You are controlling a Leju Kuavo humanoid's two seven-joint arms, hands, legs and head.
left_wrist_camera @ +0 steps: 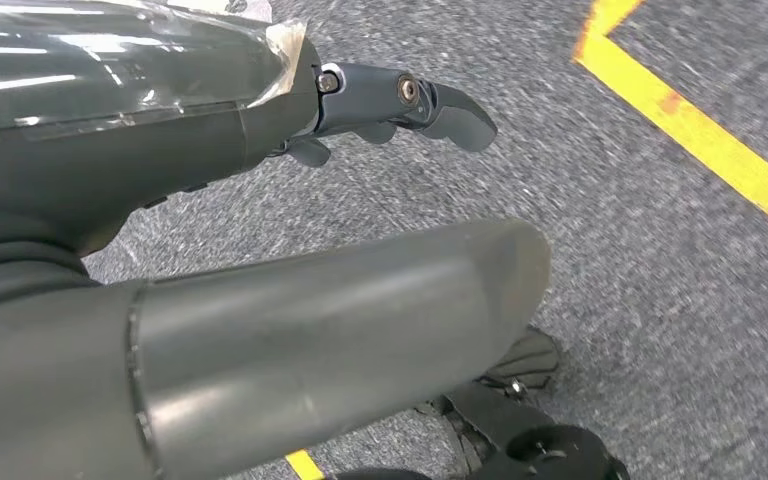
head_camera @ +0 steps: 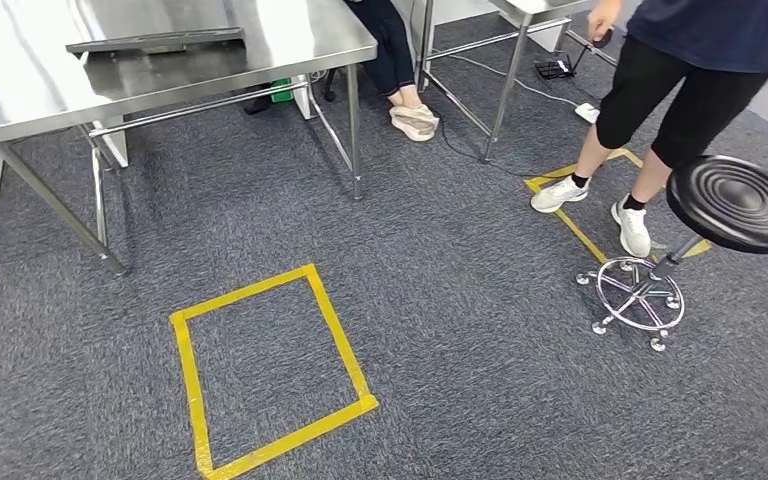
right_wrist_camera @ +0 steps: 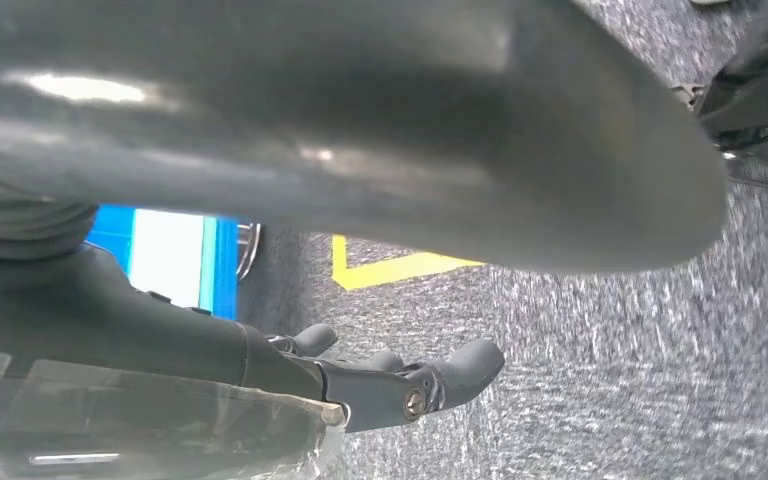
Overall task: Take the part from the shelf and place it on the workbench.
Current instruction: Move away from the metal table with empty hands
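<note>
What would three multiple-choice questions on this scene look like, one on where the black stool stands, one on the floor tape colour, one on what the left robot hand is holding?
1. Where does the black stool stand?
A. On the carpet beside the standing person
B. Under the steel table
C. Inside the near tape square

2. What colour is the tape square on the floor?
A. Red
B. Yellow
C. White

3. What does the left robot hand hold?
A. A metal part
B. A cable
C. Nothing

Answers: 1 A, it stands by the standing person with white shoes. 2 B, the outline is yellow on grey carpet. 3 C, its fingers hang over bare carpet with nothing in them.
</note>
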